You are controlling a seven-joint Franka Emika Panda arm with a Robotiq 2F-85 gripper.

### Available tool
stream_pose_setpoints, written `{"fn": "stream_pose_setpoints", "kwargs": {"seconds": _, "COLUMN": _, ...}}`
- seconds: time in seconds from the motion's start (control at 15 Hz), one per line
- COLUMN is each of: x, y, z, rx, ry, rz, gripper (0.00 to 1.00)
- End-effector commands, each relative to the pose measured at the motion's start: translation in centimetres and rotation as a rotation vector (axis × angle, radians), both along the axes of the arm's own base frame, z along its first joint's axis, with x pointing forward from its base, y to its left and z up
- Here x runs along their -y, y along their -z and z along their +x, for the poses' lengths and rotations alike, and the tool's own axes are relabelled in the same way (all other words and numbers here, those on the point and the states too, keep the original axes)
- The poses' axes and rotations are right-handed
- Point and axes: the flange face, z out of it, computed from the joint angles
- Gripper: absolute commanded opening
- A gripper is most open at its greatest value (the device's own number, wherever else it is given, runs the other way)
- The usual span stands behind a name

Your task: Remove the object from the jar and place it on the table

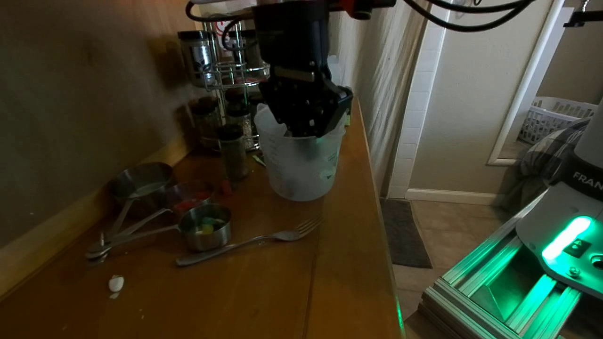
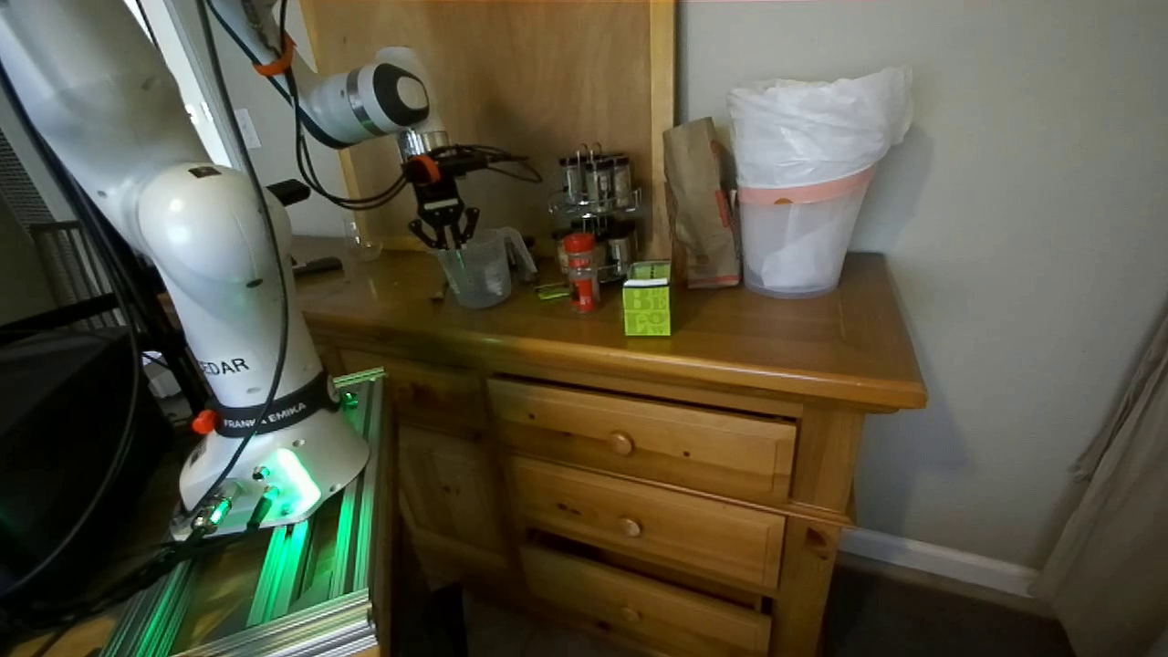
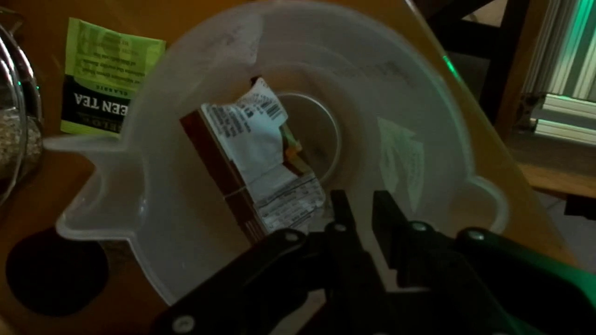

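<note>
The jar, a translucent whitish jug (image 1: 304, 167), stands upright on the brown wooden table (image 1: 264, 296). It also shows in an exterior view (image 2: 484, 274) and in the wrist view (image 3: 440, 121). In the wrist view a crumpled white and dark brown printed packet (image 3: 253, 149) lies inside the jar. A pale greenish patch (image 3: 402, 158) shows at the jar's wall; I cannot tell if it is inside. My gripper (image 3: 359, 197) points down at the jar's mouth, fingers parted with a gap and nothing between them. In the wrist view the packet is left of the fingertips. In an exterior view the rim hides the fingertips.
A wire rack of spice jars (image 1: 231, 80) stands beside the jar. A green tea packet (image 3: 109, 74) lies near its rim. Metal measuring cups (image 1: 205, 228) and a fork (image 1: 268, 240) lie on the table. A green box (image 2: 646, 306) and red-capped jar (image 2: 581, 274) stand nearby.
</note>
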Motion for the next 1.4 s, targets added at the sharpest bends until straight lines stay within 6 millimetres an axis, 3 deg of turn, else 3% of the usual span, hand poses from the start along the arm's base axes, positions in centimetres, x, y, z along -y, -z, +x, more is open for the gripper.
{"fn": "stream_pose_setpoints", "kwargs": {"seconds": 0.0, "x": -0.1, "y": -2.4, "z": -0.2, "rx": 0.036, "ry": -0.026, "rz": -0.034, "gripper": 0.21}}
{"fn": "stream_pose_setpoints", "kwargs": {"seconds": 0.33, "x": -0.4, "y": -3.6, "z": 0.4, "rx": 0.008, "ry": -0.129, "rz": 0.006, "gripper": 0.18}}
{"fn": "stream_pose_setpoints", "kwargs": {"seconds": 0.6, "x": 1.2, "y": -3.7, "z": 1.3, "rx": -0.083, "ry": -0.219, "rz": 0.003, "gripper": 0.21}}
{"fn": "stream_pose_setpoints", "kwargs": {"seconds": 0.67, "x": 1.6, "y": -3.6, "z": 1.6, "rx": -0.108, "ry": -0.243, "rz": 0.007, "gripper": 0.25}}
{"fn": "stream_pose_setpoints", "kwargs": {"seconds": 0.73, "x": 2.0, "y": -3.6, "z": 2.1, "rx": -0.125, "ry": -0.238, "rz": 0.019, "gripper": 0.47}}
{"fn": "stream_pose_setpoints", "kwargs": {"seconds": 0.8, "x": 1.4, "y": -3.0, "z": 1.7, "rx": -0.083, "ry": -0.213, "rz": -0.003, "gripper": 0.25}}
{"fn": "stream_pose_setpoints", "kwargs": {"seconds": 0.87, "x": 1.7, "y": -3.0, "z": 2.0, "rx": -0.097, "ry": -0.22, "rz": 0.002, "gripper": 0.27}}
{"fn": "stream_pose_setpoints", "kwargs": {"seconds": 1.0, "x": 2.0, "y": -3.0, "z": 2.3, "rx": -0.105, "ry": -0.225, "rz": 0.006, "gripper": 0.41}}
{"fn": "stream_pose_setpoints", "kwargs": {"seconds": 1.07, "x": 2.0, "y": -3.0, "z": 2.2, "rx": -0.106, "ry": -0.226, "rz": 0.006, "gripper": 0.71}}
{"fn": "stream_pose_setpoints", "kwargs": {"seconds": 1.2, "x": 2.5, "y": -2.8, "z": 2.8, "rx": -0.086, "ry": -0.27, "rz": -0.019, "gripper": 0.73}}
{"fn": "stream_pose_setpoints", "kwargs": {"seconds": 1.33, "x": 3.0, "y": -2.5, "z": 3.4, "rx": -0.083, "ry": -0.285, "rz": -0.022, "gripper": 0.86}}
